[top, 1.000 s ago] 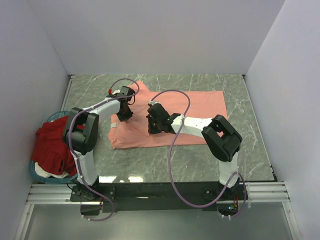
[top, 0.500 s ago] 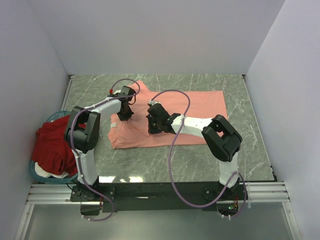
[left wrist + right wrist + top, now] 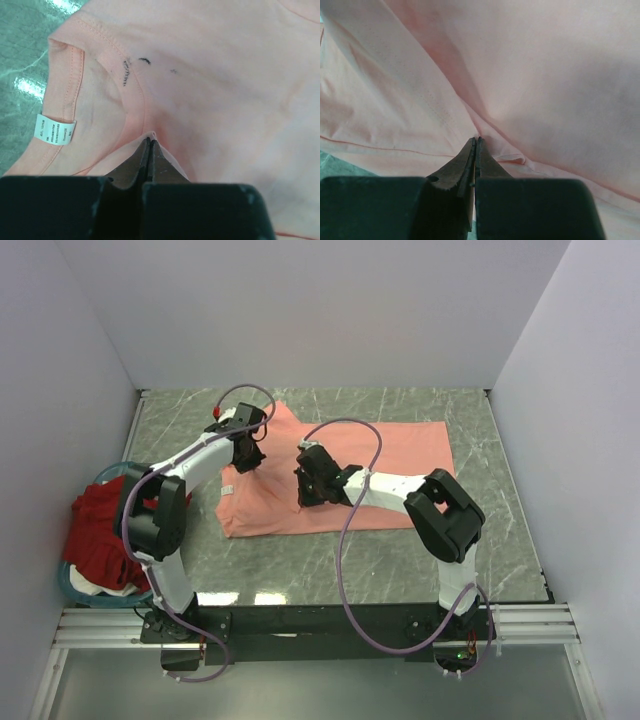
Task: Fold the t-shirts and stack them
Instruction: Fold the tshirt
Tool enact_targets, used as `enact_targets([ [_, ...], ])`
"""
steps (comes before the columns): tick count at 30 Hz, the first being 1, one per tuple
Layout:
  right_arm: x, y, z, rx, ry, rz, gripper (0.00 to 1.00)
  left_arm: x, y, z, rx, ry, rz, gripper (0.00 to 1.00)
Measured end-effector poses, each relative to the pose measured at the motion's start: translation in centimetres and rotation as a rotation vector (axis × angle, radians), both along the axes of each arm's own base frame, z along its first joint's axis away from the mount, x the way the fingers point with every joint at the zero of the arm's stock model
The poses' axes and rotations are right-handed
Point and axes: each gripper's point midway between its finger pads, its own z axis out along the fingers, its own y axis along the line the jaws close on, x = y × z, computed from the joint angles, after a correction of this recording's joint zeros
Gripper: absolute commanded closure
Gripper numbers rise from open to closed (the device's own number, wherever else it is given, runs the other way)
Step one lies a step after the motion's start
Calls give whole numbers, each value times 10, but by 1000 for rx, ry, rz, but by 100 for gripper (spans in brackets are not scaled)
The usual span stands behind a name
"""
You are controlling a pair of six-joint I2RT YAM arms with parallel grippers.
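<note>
The left tool (image 3: pixel 150 144), clenched on the salmon-pink shirt (image 3: pixel 390 455) beside its collar, has slid toward 12 o'clock. The right tool (image 3: pixel 475 141) stays pinched on a mid-shirt fold. The shirt lies spread mid-surface (image 3: pixel 400 560), so a fold looks underway.

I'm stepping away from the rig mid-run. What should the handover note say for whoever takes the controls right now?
Left end effector: shut, pinching the salmon-pink t-shirt just below its collar.
Right end effector: shut on a ridge of the same shirt, near its middle.
Things: the salmon-pink t-shirt lies spread on the table, collar toward the left. The dark red t-shirt is bunched in the teal basket at the left edge.
Done: both grasps are set.
Left: fold the salmon-pink shirt, take out and fold the dark red one, then stack them.
</note>
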Motion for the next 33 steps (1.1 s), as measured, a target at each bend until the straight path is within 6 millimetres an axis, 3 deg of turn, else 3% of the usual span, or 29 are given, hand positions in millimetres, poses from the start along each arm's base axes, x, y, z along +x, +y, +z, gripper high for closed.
enact_targets([
  [7, 13, 0, 13, 8, -22, -10, 100, 2, 0, 7, 9, 2, -14, 99],
  [13, 28, -13, 19, 8, -32, -45, 100, 30, -14, 19, -11, -32, -41, 99],
  [22, 39, -24, 28, 12, -55, -79, 100, 54, -34, 11, -28, -25, -85, 99],
  [33, 47, -31, 33, -11, -92, -119, 100, 54, -43, 9, -33, -22, -103, 99],
])
